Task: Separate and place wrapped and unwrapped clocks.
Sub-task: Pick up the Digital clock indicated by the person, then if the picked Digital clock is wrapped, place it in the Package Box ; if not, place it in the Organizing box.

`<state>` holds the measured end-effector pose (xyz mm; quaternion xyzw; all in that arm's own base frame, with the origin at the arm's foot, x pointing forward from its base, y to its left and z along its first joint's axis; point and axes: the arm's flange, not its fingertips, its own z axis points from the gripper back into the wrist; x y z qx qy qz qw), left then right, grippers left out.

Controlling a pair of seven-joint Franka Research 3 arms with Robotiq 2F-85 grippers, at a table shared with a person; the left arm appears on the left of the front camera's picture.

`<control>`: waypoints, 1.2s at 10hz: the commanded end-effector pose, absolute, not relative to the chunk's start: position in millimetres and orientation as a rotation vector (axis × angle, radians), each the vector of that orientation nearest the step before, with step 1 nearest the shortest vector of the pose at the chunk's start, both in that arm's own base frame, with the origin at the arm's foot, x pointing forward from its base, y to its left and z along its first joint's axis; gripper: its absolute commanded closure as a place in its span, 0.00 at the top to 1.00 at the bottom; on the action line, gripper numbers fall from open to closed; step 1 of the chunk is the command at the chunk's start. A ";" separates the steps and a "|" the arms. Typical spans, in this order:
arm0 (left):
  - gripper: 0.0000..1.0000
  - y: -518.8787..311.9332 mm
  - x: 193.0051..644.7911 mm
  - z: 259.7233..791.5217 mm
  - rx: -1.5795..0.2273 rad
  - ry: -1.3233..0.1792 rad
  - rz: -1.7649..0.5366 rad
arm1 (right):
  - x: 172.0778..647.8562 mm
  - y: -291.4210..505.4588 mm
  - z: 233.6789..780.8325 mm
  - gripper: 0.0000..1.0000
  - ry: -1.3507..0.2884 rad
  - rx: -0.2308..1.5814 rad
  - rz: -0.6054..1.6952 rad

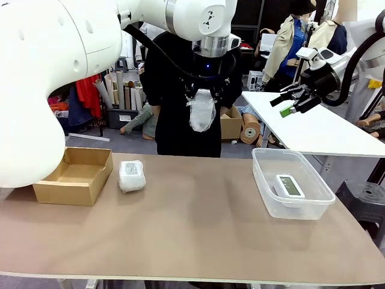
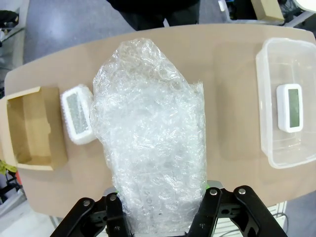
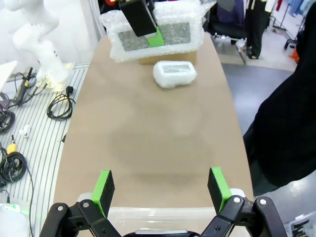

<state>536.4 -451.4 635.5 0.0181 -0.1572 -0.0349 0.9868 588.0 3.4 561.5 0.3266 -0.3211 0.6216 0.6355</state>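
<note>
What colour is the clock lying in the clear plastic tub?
The bare clock is white with a grey screen, clearest in the left wrist view.

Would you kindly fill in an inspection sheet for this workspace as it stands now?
Surface: brown table, no spills seen.
Job's things: held wrapped clock in the air above the table; second wrapped clock lying on the table beside the cardboard box; bare clock screen up inside the clear tub.
Clutter: nothing seen beyond the open box and the tub.
Grippers: left gripper shut on the held wrapped clock; right gripper open, holding nothing, raised at the tub end.
Cables: loose black cables on the ribbed platform beside the table.
Surroundings: person in black at the far side; white table behind.
</note>
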 end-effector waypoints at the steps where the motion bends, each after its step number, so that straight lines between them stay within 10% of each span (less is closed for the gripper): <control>1: 0.00 -451.2 536.3 635.3 0.031 -0.309 -0.069 | 587.4 4.7 562.8 1.00 -0.742 0.752 1.419; 12: 0.00 -451.2 536.3 635.3 0.031 -0.309 -0.069 | 587.4 4.7 562.8 1.00 -0.742 0.752 1.419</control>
